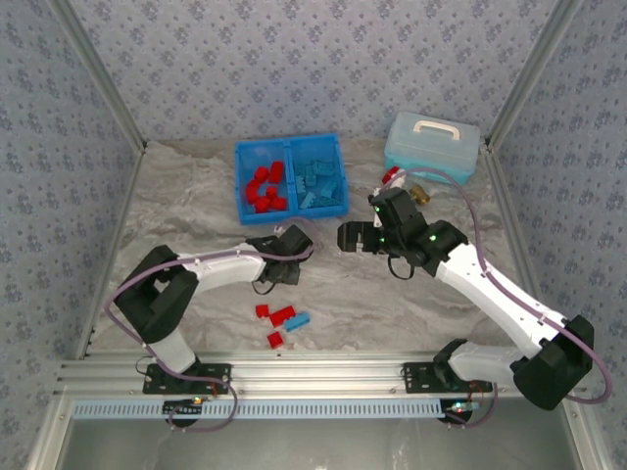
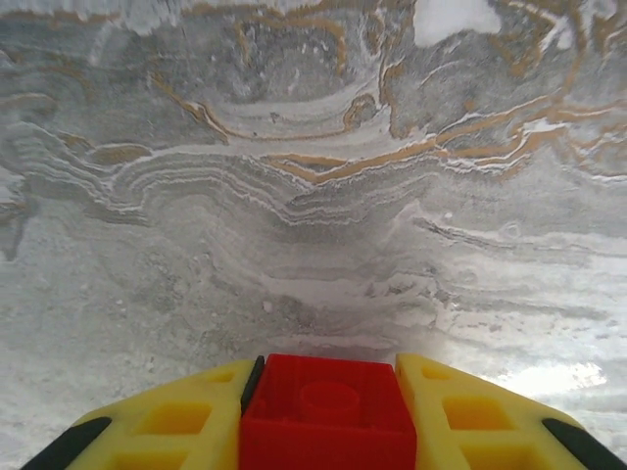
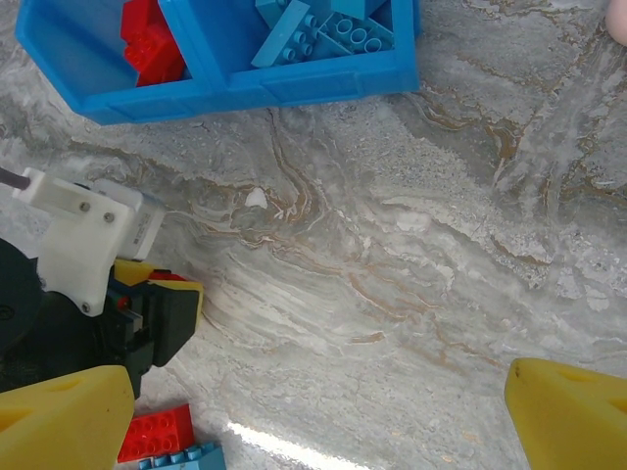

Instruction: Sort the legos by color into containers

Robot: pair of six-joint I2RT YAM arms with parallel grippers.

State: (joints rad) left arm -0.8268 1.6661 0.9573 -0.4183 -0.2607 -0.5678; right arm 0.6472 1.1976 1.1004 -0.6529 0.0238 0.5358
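The left gripper is closed narrowly on a red lego brick over the marbled table, on the near side of the blue tray. The right gripper is spread wide and holds nothing. The tray's left compartment holds red bricks and its right compartment holds light blue bricks. A few loose bricks lie near the arm bases.

Marbled grey tabletop, tan veins, spreads under and ahead of left gripper. I spot bright glare patch just right of it. Beyond right gripper, well apart: walls in blue-grey floral paper on three sides, metal corner posts between. Aluminium rail behind both grippers, at near edge.
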